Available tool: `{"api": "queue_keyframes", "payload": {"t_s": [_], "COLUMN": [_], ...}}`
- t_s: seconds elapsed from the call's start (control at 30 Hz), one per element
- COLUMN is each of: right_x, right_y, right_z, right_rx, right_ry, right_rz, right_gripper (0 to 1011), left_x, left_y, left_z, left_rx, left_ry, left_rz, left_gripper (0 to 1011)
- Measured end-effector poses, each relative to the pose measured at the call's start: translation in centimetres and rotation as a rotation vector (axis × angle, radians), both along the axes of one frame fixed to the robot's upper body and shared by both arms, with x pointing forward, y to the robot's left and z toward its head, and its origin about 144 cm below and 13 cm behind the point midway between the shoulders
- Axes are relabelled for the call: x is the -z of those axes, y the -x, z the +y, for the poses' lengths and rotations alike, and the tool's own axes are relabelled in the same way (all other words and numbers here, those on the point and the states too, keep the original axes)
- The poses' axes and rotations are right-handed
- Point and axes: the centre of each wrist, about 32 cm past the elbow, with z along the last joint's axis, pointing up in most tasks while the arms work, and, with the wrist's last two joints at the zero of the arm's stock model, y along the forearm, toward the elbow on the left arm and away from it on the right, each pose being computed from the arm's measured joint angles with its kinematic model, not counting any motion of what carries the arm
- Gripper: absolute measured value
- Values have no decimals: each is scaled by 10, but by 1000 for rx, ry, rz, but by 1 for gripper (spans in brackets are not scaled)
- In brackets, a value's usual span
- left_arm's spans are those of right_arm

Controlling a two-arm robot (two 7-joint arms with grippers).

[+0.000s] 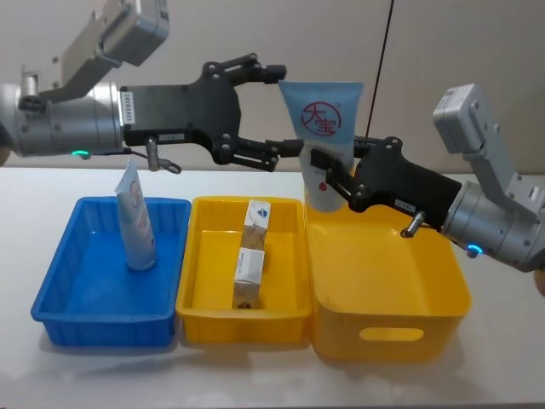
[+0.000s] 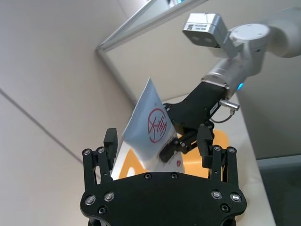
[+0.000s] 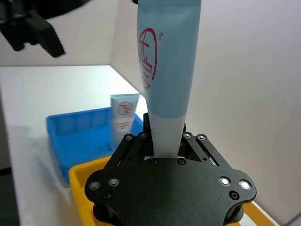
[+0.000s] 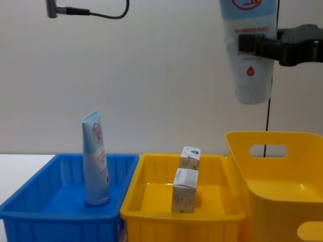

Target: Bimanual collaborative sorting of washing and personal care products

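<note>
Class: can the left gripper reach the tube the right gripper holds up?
Probably yes: the left gripper is open beside the raised tube, whose upper half is bare; the right gripper clamps lower down.

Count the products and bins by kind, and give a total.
Squeeze tubes: 2 (standing tube in the blue bin, held tube in the right gripper)
Cartons: 2 (far carton, near carton)
Blue bins: 1
Yellow bins: 2 (middle yellow bin, large yellow bin)
Total: 7

Head above, chest low, shared tube (image 1: 322,119)
</note>
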Motion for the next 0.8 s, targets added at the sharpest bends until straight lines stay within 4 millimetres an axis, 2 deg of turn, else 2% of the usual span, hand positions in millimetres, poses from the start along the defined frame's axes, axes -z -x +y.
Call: {"api": "queue_keyframes", "payload": {"t_s": [0.47, 0.8], "right_x": [14, 27], "right_y": [7, 6], "right_z": [10, 17], "right_rx": [224, 388], "right_ry": [-23, -34], "right_rz": [9, 23], "right_gripper": [208, 208], "left_x": [6, 15], "left_y": [21, 25], "left_z": [17, 22], "left_rx": [-213, -308], "left_ry": [20, 43], "left_rz": [-1, 12], "left_gripper": [1001, 1001]}}
